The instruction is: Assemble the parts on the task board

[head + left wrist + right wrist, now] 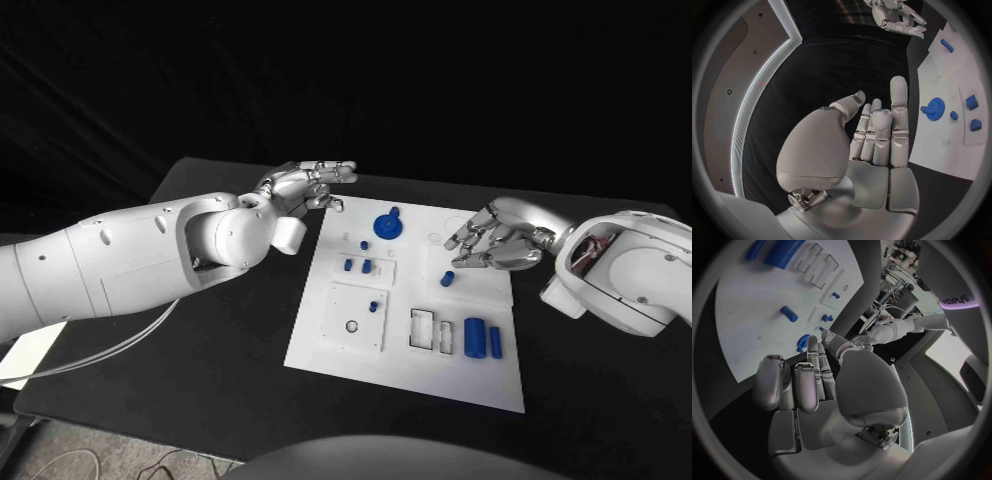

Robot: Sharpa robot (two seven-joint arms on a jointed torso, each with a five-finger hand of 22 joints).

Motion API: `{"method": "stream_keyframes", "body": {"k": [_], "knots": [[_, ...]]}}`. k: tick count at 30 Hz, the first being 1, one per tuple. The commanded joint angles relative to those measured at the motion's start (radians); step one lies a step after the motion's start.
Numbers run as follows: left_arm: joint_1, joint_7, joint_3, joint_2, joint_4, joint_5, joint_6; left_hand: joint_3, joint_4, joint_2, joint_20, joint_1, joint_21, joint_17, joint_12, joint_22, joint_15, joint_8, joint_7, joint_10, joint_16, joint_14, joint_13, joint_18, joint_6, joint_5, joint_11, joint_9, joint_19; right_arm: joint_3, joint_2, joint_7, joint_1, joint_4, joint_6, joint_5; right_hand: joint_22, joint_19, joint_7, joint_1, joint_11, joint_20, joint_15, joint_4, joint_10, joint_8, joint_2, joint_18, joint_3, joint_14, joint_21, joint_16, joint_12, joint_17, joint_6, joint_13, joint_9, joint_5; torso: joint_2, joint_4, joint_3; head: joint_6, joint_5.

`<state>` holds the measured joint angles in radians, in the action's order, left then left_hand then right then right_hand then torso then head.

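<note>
Down at the near end of the task board [411, 380] sit two blue cylinders [483, 338], a fat one and a thin one side by side, just right of two rectangular slots [431, 330]. Left of those slots lies a raised square plate [352, 318] with a small blue part [375, 307] at its far right corner. Moving up the board, a short blue peg [447, 279] lies alone, and close beside it the right hand [493, 243] hovers over the board's right edge, fingers curled loosely downward and apart, nothing between them, empty. Over on the other side, the left hand [307, 184] hangs just off the board's far left corner above the black table [202, 380], fingers stretched nearly straight and close together, thumb out to the side, holding nothing; the left wrist view confirms that palm [873, 150] is bare. Between the two hands, at the board's far end, stands the blue gear [387, 225] with its knob, untouched. Just nearer than the gear, a few small blue pieces [364, 262] stand around a small rectangular plate. Neither hand touches the board, as far as I can tell.
</note>
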<state>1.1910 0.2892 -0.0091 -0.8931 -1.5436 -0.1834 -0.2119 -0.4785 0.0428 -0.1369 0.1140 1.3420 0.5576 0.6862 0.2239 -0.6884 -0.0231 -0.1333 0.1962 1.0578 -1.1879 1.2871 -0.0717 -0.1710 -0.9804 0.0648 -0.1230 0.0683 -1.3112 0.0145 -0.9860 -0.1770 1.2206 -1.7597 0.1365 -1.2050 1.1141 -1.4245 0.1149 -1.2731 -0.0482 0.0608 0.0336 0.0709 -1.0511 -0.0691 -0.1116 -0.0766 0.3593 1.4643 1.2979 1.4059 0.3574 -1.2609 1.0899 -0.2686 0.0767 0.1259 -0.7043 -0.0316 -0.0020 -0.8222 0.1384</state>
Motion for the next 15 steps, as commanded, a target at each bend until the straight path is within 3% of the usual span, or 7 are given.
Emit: {"method": "stream_keyframes", "body": {"k": [1, 4, 7, 8, 11, 15], "knots": [[0.001, 0.017, -0.001, -0.001, -0.005, 0.004, 0.017, 0.005, -0.001, 0.001, 0.001, -0.001, -0.004, 0.0, 0.004, 0.001, -0.002, -0.004, 0.0, -0.006, -0.002, -0.007, 0.001, -0.008, 0.004, 0.0, 0.003, 0.0, 0.003, 0.0, -0.021, 0.021, 0.001, -0.012, 0.046, -0.272, -0.011, 0.003, 0.002, 0.003, -0.012, 0.013, -0.011, -0.006, 0.011, 0.006, -0.022, -0.015, -0.015, 0.05, -0.01, -0.008, -0.034, 0.012, -0.006, 0.029, -0.003, -0.008, 0.002, 0.0068, 0.0032, 0.031, -0.039], [0.0, 0.018, -0.002, -0.001, -0.005, 0.004, 0.018, 0.005, -0.001, 0.001, 0.001, -0.001, -0.004, 0.0, 0.004, 0.001, -0.002, -0.004, 0.0, -0.006, -0.002, -0.007, 0.001, -0.008, 0.004, 0.0, 0.003, 0.0, 0.003, 0.0, -0.038, 0.001, 0.001, -0.018, 0.024, -0.389, -0.029, 0.011, -0.009, 0.01, -0.021, 0.023, -0.018, -0.02, 0.027, 0.007, -0.041, -0.019, -0.043, 0.045, -0.023, -0.021, -0.071, 0.032, -0.02, 0.064, -0.006, -0.027, 0.003, 0.0042, 0.0031, 0.041, -0.056], [0.0, 0.018, -0.003, 0.0, -0.004, 0.004, 0.018, 0.005, -0.001, 0.001, 0.001, -0.001, -0.004, 0.0, 0.004, 0.001, -0.002, -0.004, 0.0, -0.006, -0.002, -0.007, 0.001, -0.008, 0.004, 0.0, 0.003, 0.0, 0.003, 0.0, -0.043, -0.014, 0.0, -0.02, -0.001, -0.473, -0.043, 0.016, -0.019, 0.002, -0.027, 0.029, -0.023, -0.037, 0.039, 0.007, -0.052, -0.021, -0.083, 0.043, -0.033, -0.027, -0.096, 0.042, -0.033, 0.093, -0.008, -0.036, 0.002, 0.0051, 0.003, 0.046, -0.061], [0.0, 0.018, -0.003, 0.0, -0.004, 0.004, 0.019, 0.005, -0.001, 0.001, 0.001, -0.001, -0.004, 0.0, 0.004, 0.001, -0.002, -0.004, 0.0, -0.006, -0.002, -0.007, 0.001, -0.008, 0.004, 0.0, 0.003, 0.0, 0.003, 0.0, -0.043, -0.018, -0.001, -0.02, -0.009, -0.497, -0.051, 0.019, -0.028, -0.007, -0.03, 0.031, -0.029, -0.05, 0.046, 0.005, -0.05, -0.024, -0.109, 0.042, -0.039, -0.03, -0.108, 0.045, -0.039, 0.109, -0.008, -0.033, 0.002, 0.005, 0.0025, 0.047, -0.062], [0.0, 0.018, -0.003, 0.001, -0.002, 0.004, 0.02, 0.005, -0.001, 0.001, 0.001, -0.001, -0.004, 0.0, 0.004, 0.001, -0.002, -0.004, 0.0, -0.006, -0.002, -0.007, 0.001, -0.008, 0.004, 0.0, 0.003, 0.0, 0.003, -0.001, -0.036, -0.022, -0.007, -0.019, -0.024, -0.546, -0.057, 0.019, -0.032, -0.035, -0.033, 0.037, -0.029, -0.073, 0.044, 0.007, -0.048, -0.024, -0.158, 0.042, -0.044, -0.032, -0.118, 0.05, -0.044, 0.137, -0.009, -0.033, 0.001, 0.0036, 0.0034, 0.049, -0.067], [0.0, 0.018, -0.004, 0.003, 0.0, 0.004, 0.02, 0.005, -0.001, 0.001, 0.001, -0.001, -0.004, 0.0, 0.004, 0.001, -0.002, -0.004, 0.0, -0.006, -0.002, -0.007, 0.001, -0.008, 0.004, 0.0, 0.003, 0.0, 0.003, -0.002, -0.016, -0.018, -0.024, -0.014, -0.039, -0.582, -0.058, 0.018, -0.035, -0.056, -0.035, 0.038, -0.03, -0.086, 0.039, 0.006, -0.038, -0.024, -0.178, 0.042, -0.045, -0.032, -0.125, 0.05, -0.045, 0.155, -0.008, -0.032, 0.001, 0.0028, 0.0021, 0.049, -0.075]]}}
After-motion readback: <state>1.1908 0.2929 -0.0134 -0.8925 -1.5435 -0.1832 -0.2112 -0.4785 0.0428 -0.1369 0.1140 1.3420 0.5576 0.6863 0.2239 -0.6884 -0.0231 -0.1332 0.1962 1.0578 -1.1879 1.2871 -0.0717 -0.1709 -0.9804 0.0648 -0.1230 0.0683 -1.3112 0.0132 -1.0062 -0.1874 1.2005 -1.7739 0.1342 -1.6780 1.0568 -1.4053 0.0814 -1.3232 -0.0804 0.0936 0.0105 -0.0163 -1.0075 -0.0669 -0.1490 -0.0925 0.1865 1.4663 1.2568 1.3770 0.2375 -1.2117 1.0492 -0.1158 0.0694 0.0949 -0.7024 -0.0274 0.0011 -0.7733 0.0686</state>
